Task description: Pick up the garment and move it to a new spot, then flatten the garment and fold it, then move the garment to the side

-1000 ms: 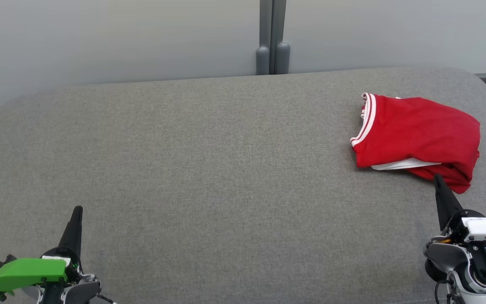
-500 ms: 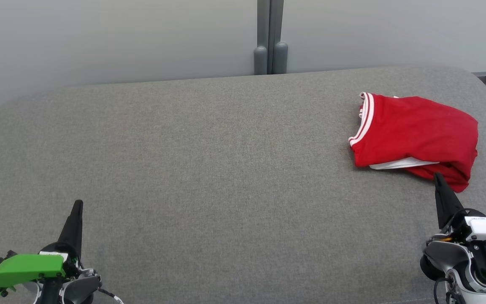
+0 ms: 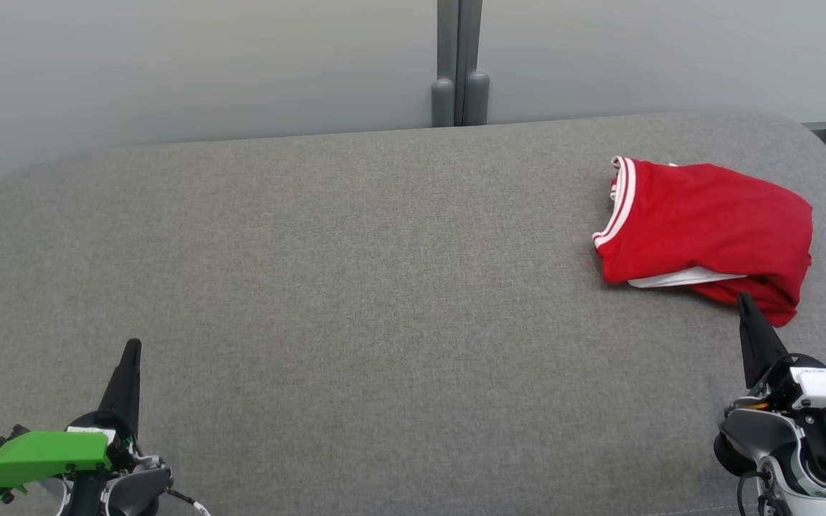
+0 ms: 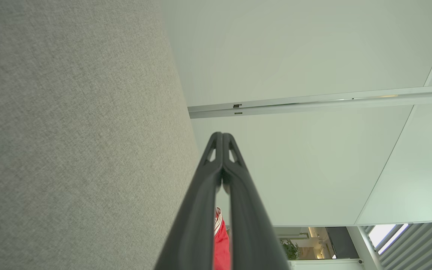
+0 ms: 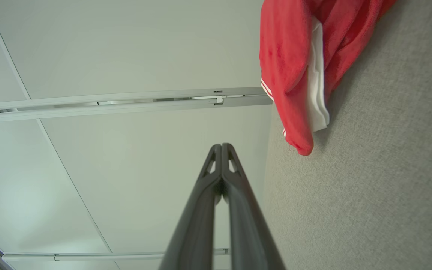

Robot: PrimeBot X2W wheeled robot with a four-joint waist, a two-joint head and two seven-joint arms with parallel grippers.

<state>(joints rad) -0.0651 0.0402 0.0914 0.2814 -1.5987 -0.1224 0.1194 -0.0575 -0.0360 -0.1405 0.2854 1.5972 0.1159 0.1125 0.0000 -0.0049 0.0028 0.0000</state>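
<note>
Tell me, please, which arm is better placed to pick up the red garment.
Right, probably. The right hand sits close to the garment, which lies at the right end of the pad; the left hand is far across it. Both are shut and must open first.

My head camera looks forward and down across the grey cushion [image 3: 355,287] to the wall panels [image 3: 205,64]. Both wrist cameras ride low and close to that fabric, rolled sideways, facing the same wall; all three catch the red garment [image 3: 707,222].
</note>
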